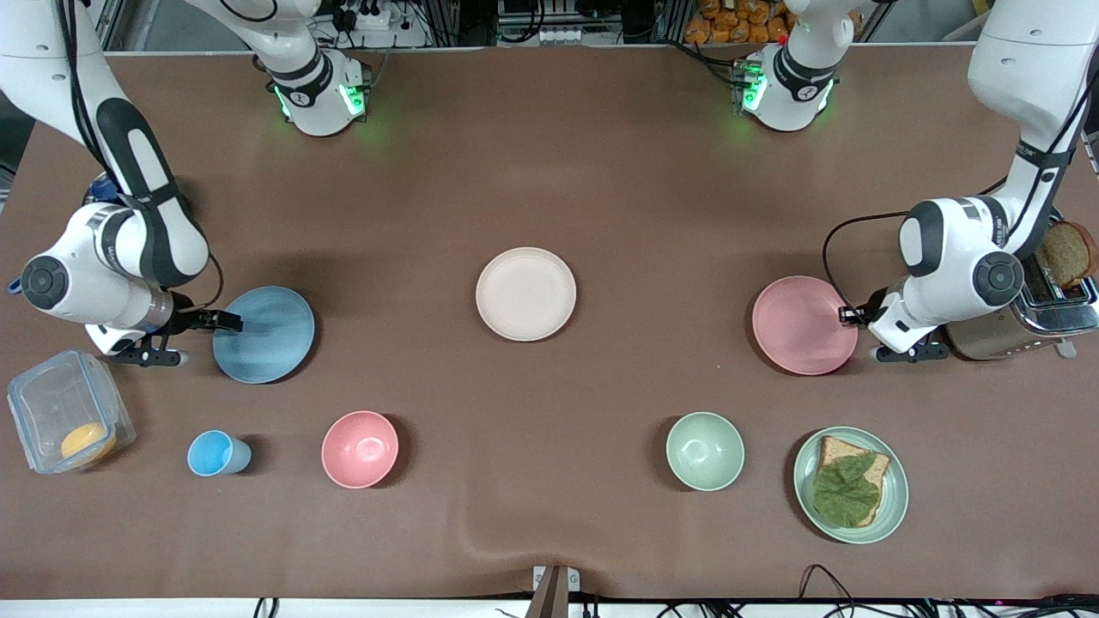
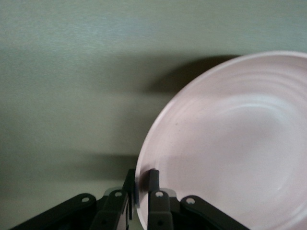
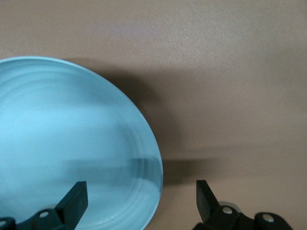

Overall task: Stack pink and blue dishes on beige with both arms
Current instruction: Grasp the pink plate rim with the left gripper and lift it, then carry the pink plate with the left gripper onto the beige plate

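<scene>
Left tool (image 2: 139, 191) is pinched on the rim of the pink plate (image 1: 804, 324); the left wrist view shows one finger on each side of the rim at the edge toward the left arm's end of the surface (image 1: 601, 154). That plate casts a shadow under its edge, so probably tilted or just lifted; cannot confirm.

Right tool (image 3: 139, 199) is wide open at the blue plate (image 1: 264, 334). In the right wrist view the rim runs between the two fingers (image 3: 76, 200), nothing clamped yet, one finger over the plate and one off it.

Beige plate (image 1: 525, 293) sits mid-surface, bare, between the other two.

Key relation, on the front view's clock face: beige lies at about 9 o'clock from the left tool and about 3 o'clock from the right tool, slightly toward 12 from both. Each arm is nearer its own plate; the two look similarly far from beige.

Judgement: the left side is ahead with its grasp made; the right needs to close on the rim first. Round plates, so no long axis matters.
</scene>
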